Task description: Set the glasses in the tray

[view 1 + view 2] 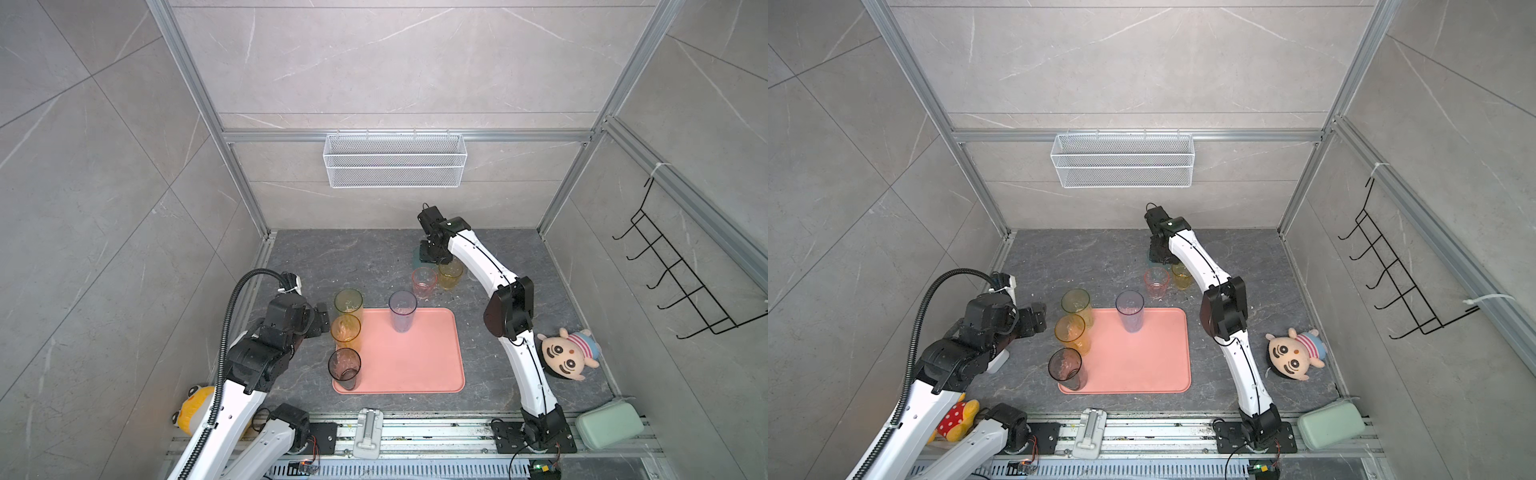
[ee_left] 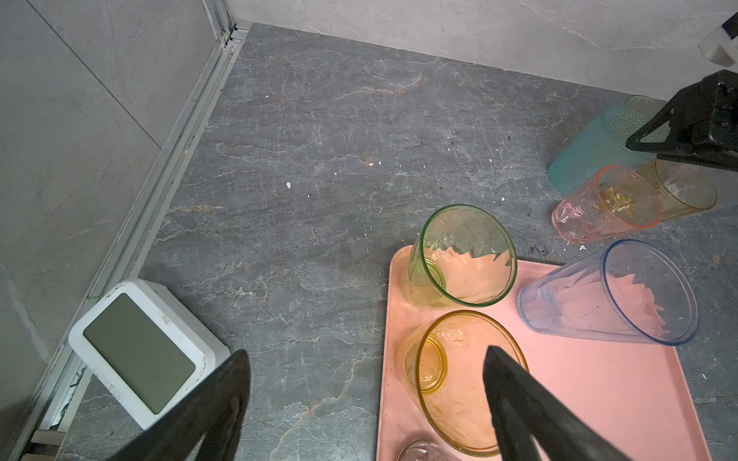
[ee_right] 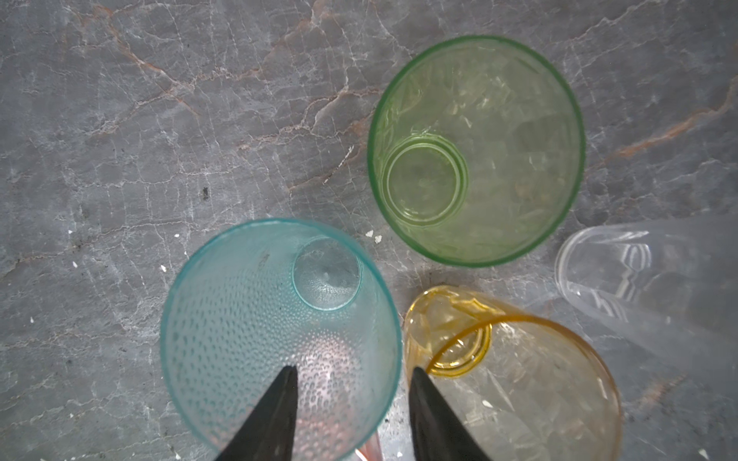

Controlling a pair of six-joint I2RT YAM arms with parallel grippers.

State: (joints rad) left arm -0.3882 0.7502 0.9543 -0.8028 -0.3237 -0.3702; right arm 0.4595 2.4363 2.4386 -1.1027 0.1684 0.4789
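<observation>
Right gripper (image 3: 351, 373), jaws apart, straddles rim of far dotted teal see-through tumbler (image 3: 247, 319) so I can pinch it; left gripper (image 2: 364, 351) open, empty.

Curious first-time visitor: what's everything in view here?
tray: one, salmon pink, table centre
glasses on tray: four; yellow-green, tall amber, smoky grey, blue-grey
glasses off tray: five, beyond it; pink, short amber, teal, green, clear
wire basket: one, white, back wall
hook rack: one, black, right wall
doll: one, striped cap, right side
plush toy: one, yellow, front left
pouch: one, mint, front right
screen device: one, white, left side
left gripper: black, open, beside tall amber
right gripper: black, open, straddling teal's rim
</observation>
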